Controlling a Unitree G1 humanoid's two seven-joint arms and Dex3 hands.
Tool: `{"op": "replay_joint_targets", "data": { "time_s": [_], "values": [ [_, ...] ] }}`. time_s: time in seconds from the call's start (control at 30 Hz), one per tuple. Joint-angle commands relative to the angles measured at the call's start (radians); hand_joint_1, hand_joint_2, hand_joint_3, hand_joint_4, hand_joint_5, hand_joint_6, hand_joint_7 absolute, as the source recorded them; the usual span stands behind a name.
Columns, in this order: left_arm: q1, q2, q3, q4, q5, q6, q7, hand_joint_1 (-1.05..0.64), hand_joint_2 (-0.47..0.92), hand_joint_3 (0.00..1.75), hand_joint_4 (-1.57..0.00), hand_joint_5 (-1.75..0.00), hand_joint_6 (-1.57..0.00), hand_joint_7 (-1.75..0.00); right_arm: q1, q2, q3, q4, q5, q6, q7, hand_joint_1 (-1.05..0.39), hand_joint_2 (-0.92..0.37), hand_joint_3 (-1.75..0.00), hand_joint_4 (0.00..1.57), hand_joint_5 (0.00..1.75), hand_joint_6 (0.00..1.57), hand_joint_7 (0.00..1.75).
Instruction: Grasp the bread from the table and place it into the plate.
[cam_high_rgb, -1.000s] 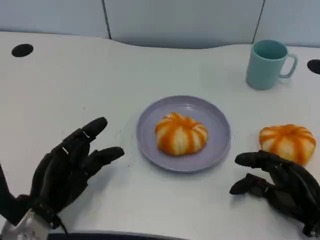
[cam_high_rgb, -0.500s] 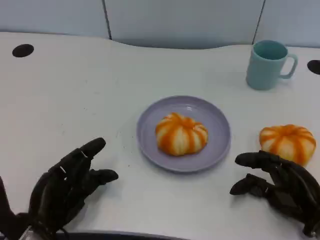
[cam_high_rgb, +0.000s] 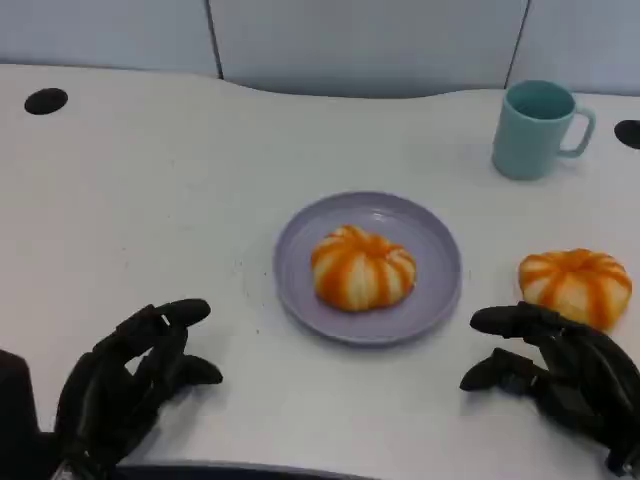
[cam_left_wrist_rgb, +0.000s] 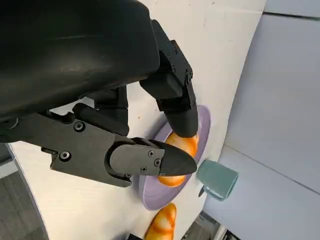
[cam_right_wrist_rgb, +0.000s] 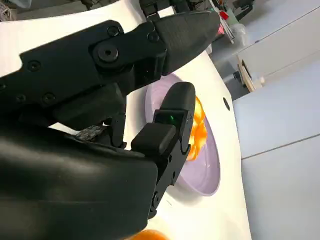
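Right now our right hand (cam_high_rgb: 560, 375) sits low at about four o'clock from the plate (cam_high_rgb: 440, 255), its fingers apart and holding nothing, with the fingertips (cam_high_rgb: 490, 320) pointing toward the plate's near edge. Just beyond it, at roughly one o'clock from that hand, lies a bread (cam_high_rgb: 575, 285) on the bare table (cam_high_rgb: 150, 180), close beside the knuckles but, as far as we can tell, not touched. Our left hand (cam_high_rgb: 125, 375) rests at about eight o'clock from the plate, loosely released and empty, well apart from any bread. On the plate itself a second bread (cam_high_rgb: 362, 267) already sits near the middle, so we judge one placement as done. What remains, we think, is the loaf on the table: it is not yet grasped, lifted, or carried over. Farther out, a teal mug (cam_high_rgb: 537, 128) stands at about two o'clock from the plate, well clear of the short path between loaf and plate. The one thing we see as an obstacle is the bread occupying the plate's centre, which leaves only the rim side for a second piece.
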Motion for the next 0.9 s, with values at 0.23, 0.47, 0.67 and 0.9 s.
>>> {"op": "replay_joint_targets", "data": {
  "time_s": [0.23, 0.47, 0.67, 0.9],
  "values": [
    [0.005, -0.001, -0.018, 0.017, 0.024, -0.025, 0.047, -0.63, 0.92, 0.25, -0.49, -1.6, -0.63, -0.89, -0.001, -0.041, -0.013, 0.04, -0.005, 0.02, 0.002, -0.4, -0.92, -0.08, 0.66, 1.12, 0.76, 0.63],
    [-0.025, -0.009, -0.026, 0.073, 0.032, -0.077, 0.047, -0.63, 0.92, 0.26, -0.46, -1.63, -0.58, -0.97, -0.05, -0.06, -0.033, 0.152, -0.009, -0.041, 0.036, -0.42, -0.92, -0.07, 0.66, 1.08, 0.79, 0.61],
    [-0.034, -0.011, -0.025, 0.087, 0.034, -0.095, 0.05, -0.63, 0.92, 0.27, -0.45, -1.62, -0.57, -0.98, -0.075, -0.059, -0.054, 0.215, -0.004, -0.08, 0.069, -0.4, -0.92, -0.09, 0.65, 1.05, 0.8, 0.57],
    [-0.028, -0.005, -0.033, 0.088, 0.053, -0.114, 0.059, -0.62, 0.92, 0.33, -0.45, -1.61, -0.56, -1.0, -0.085, -0.061, -0.051, 0.245, -0.023, -0.102, 0.06, -0.41, -0.92, -0.09, 0.64, 1.07, 0.79, 0.57]
  ]
}}
